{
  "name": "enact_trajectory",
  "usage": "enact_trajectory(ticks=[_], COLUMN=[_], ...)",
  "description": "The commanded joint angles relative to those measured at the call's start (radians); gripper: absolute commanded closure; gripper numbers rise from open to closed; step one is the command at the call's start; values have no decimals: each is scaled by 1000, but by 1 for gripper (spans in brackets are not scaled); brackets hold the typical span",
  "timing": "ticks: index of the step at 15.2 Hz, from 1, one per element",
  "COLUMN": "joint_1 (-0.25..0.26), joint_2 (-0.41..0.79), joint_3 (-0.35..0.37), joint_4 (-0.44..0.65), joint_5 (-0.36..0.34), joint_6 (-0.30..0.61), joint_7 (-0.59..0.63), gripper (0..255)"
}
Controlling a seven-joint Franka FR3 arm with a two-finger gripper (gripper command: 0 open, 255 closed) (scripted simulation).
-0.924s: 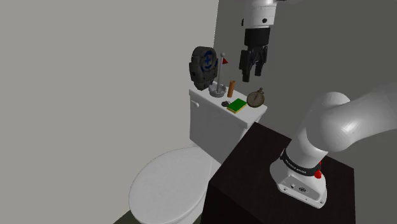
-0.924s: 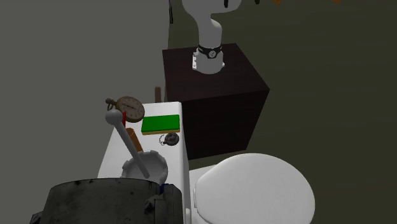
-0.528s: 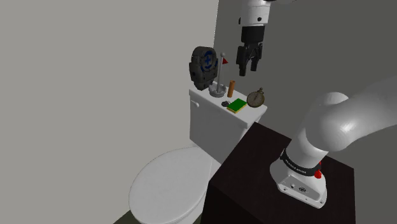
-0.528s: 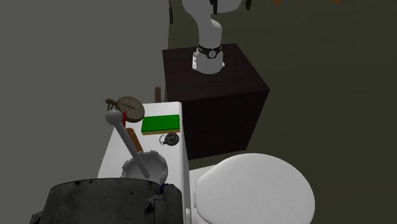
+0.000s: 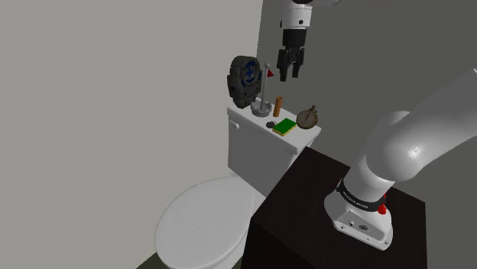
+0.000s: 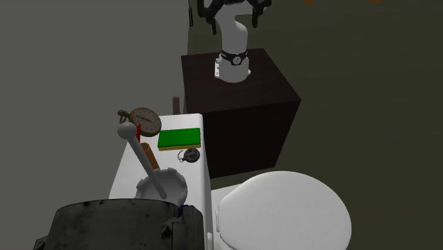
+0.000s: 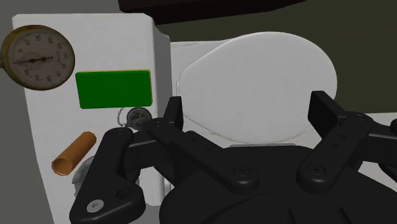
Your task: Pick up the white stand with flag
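The flag stand [image 5: 262, 100] is a thin white pole in a small pale round base with a little red flag [image 5: 270, 73] at its top. It stands on the white toilet tank [image 5: 256, 136], in front of a dark backpack-like object [image 5: 244, 80]. In the second exterior view the pole [image 6: 147, 160] leans out of its round base [image 6: 162, 187]. My black gripper [image 5: 290, 74] hangs open, level with the flag and just to its right in the shoulder view, not touching it. In the wrist view my gripper [image 7: 248, 118] stands spread above the tank and toilet lid [image 7: 254, 83].
On the tank also lie a brown cylinder [image 5: 277, 105], a green block [image 5: 285, 126], a brass pocket watch [image 5: 307, 117] and a small dark keychain [image 7: 137, 116]. The wall rises right behind the tank. The dark stand box [image 5: 329, 214] sits beside the toilet.
My gripper has risen and moved toward the shoulder view's left, from above the pocket watch to beside the flag's top. Everything on the tank has stayed put.
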Motion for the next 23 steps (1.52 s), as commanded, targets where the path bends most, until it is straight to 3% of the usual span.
enact_trajectory(ticks=[1,7,13,18,23], joint_1=[-5,-25,-74,-151,-269], joint_2=[72,288,530,755,1013], joint_3=[-32,-113,-168,-183,-166], joint_4=[60,255,506,780,1153], joint_5=[2,43,129,219,309], joint_6=[15,34,6,-64,-190], joint_7=[-48,-189,-329,-426,-477], gripper=[0,0,0,0,0])
